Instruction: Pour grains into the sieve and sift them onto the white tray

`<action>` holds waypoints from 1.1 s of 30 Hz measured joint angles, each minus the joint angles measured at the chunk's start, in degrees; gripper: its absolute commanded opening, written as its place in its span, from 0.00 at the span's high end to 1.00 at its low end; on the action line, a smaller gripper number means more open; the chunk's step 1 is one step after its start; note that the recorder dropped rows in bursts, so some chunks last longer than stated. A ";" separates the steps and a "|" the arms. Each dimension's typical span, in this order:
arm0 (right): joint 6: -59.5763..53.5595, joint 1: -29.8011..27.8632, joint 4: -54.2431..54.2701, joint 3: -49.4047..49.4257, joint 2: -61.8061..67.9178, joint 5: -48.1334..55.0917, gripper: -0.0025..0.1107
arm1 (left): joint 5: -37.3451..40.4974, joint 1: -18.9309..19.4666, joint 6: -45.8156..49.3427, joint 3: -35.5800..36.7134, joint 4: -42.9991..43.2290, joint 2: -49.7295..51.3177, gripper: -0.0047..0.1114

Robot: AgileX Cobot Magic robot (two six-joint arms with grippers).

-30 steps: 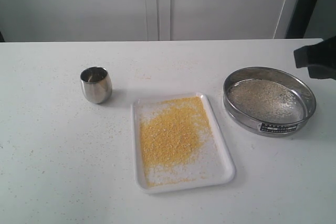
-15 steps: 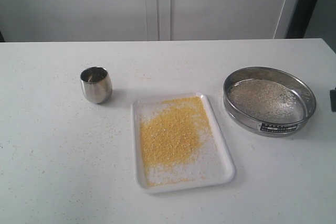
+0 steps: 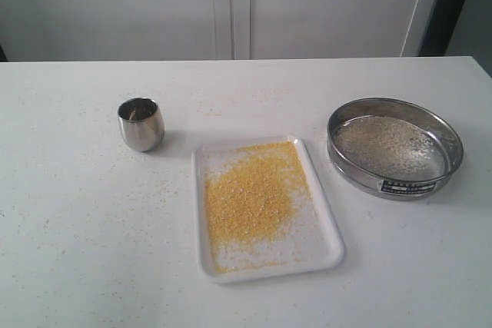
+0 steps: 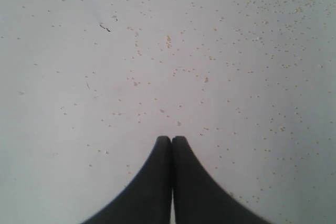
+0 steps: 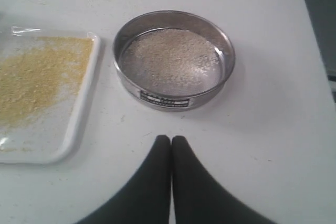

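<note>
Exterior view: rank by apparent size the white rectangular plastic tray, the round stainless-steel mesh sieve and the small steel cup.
1. White rectangular plastic tray, though it lies nearer the camera.
2. Round stainless-steel mesh sieve.
3. Small steel cup, clearly smallest.

The left gripper is closed tight. Its two black fingers press flat against each other with only a thin line between them, and they hold nothing. The right gripper looks the same: its black fingers meet at the tips, pressed together and empty. Each pair is wide at the back and narrow at the tips.
</note>
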 measured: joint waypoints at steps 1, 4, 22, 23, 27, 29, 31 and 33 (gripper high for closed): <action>1.26 0.00 -2.23 0.60 -1.25 -0.13 0.98 | 0.00 0.00 0.00 0.00 0.00 0.00 0.96; 1.94 0.00 -3.63 1.89 -2.73 -0.87 0.98 | 0.00 0.00 0.00 0.00 0.00 0.00 0.96; 3.45 0.00 -3.63 2.33 -3.15 -1.22 0.98 | 0.00 0.00 0.00 0.00 0.00 0.00 0.96; 3.45 0.00 -3.63 2.33 -3.15 -1.22 0.98 | 0.00 0.00 0.00 0.00 0.00 0.00 0.96; 3.45 0.00 -3.63 2.33 -3.15 -1.22 0.98 | 0.00 0.00 0.00 0.00 0.00 0.00 0.96; 3.45 0.00 -3.63 2.46 -3.28 -1.32 0.98 | 0.00 0.00 0.00 0.00 0.00 0.00 0.96; 3.45 0.00 -3.63 2.81 -4.24 -1.32 0.98 | 0.00 0.00 0.00 0.00 0.00 0.00 0.96; 3.45 0.00 -3.63 3.33 -5.79 -1.32 0.98 | 0.00 0.00 0.00 0.00 0.00 0.00 0.96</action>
